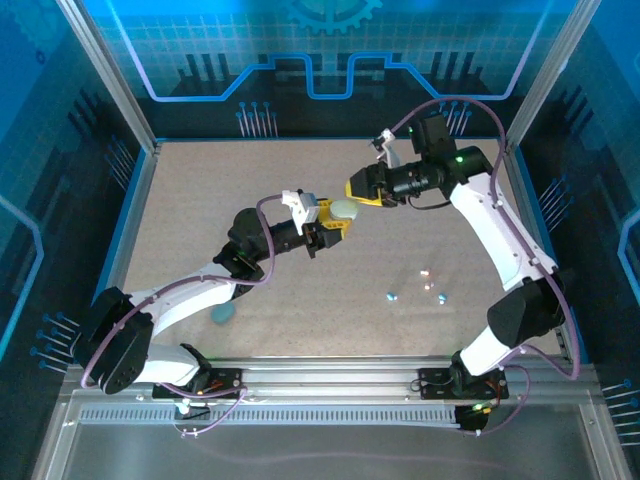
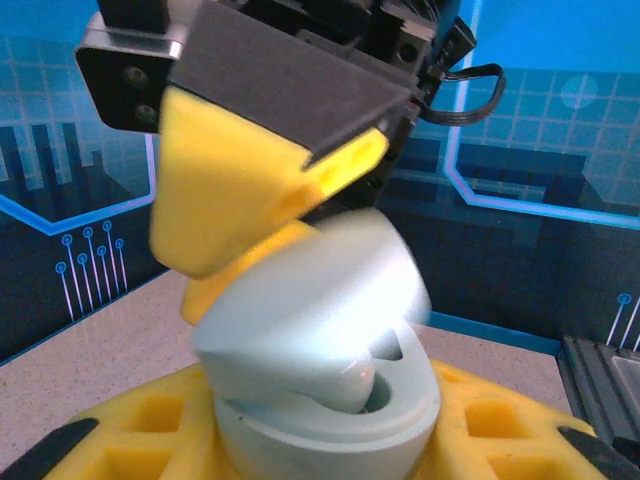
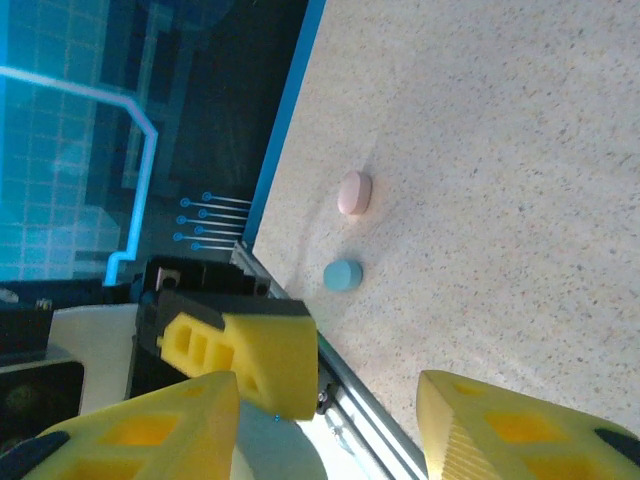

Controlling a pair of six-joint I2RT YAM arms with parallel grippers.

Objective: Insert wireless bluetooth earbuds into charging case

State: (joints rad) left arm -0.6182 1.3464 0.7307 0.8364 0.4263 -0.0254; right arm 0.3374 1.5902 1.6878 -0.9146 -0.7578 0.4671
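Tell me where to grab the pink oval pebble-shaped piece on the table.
Across its short width, coming down from above: the pink oval pebble-shaped piece lies flat on the speckled table, apart from the rounded blue piece, so both long sides look free.

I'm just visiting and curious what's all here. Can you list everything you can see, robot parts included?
pale case: one, whitish-green, lid hinged open, held above the table's middle
teal case: one, teal, on the table near the left arm
pink case: one, pink, on the table beside the teal case, apart from it
earbuds: four tiny pieces, pale blue and whitish-pink, on the table front right
table: one, speckled beige
left gripper: one, yellow fingers, shut on the pale case
right gripper: one, yellow fingers, open, at the pale case's lid
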